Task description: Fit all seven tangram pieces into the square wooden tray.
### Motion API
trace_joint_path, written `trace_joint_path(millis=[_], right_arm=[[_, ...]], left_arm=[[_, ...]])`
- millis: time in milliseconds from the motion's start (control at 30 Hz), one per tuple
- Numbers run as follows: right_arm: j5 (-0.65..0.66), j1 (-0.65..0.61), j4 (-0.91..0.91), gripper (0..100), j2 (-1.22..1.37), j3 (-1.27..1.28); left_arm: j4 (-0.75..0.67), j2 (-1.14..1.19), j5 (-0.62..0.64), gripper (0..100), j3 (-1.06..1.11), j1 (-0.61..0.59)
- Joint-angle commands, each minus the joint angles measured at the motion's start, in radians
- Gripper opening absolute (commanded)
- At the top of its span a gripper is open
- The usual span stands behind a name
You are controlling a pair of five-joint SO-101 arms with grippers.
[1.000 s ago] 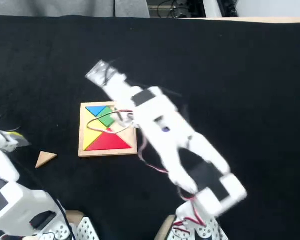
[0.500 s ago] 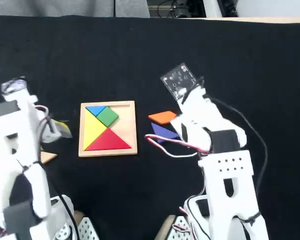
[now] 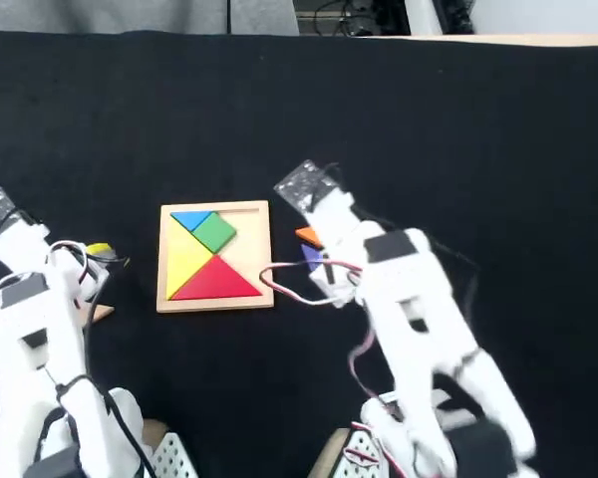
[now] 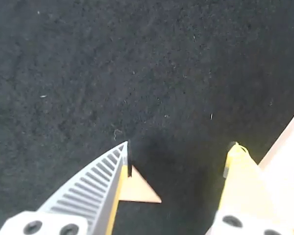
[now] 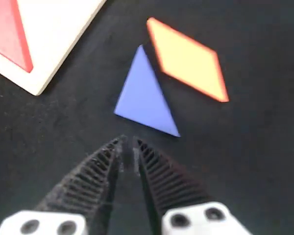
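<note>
Black cloth covers the table. The square wooden tray sits left of centre in the high view with four of seven pieces seated: red triangle, yellow triangle, green square and blue triangle. Its right-hand part is bare wood. My right pincer is pressed together on nothing, tips just short of the violet triangle. That piece lies just right of the tray, the orange parallelogram close beside it. My left pincer is spread wide over the cloth near the frame's left edge. The small tan triangle is just beside one finger's inner face, ungripped. Step in hand, as I judge it: fetching the three loose pieces. Next move calls for parting the right fingers, straddling the violet triangle, clamping its edges, then carrying it to the bare wood.
</note>
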Motion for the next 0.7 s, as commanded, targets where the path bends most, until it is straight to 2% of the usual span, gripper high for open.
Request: trace_joint_path(millis=[0,233,333,467,600,667], right_arm=[[-0.025,-0.048,-0.072,15.0,0.124,-0.082],[-0.017,-0.074,-0.114,15.9,0.143,-0.079],[0.048,-0.081,-0.115,16.0,0.145,-0.076],[0.063,-0.091,-0.176,16.4,0.145,-0.051],[0.103,-0.094,-0.226,24.4,0.145,-0.021],[0.132,-0.094,-0.235,24.7,0.145,-0.007]], left_arm=[[-0.031,-0.04,0.023,31,0.007,-0.01],[-0.031,-0.043,0.02,31,0.007,-0.012],[-0.031,-0.043,0.02,31,0.005,-0.01],[-0.031,-0.043,0.02,31,0.005,-0.01],[-0.031,-0.04,0.02,31,0.004,-0.01],[-0.031,-0.04,0.02,31,0.004,-0.01]])
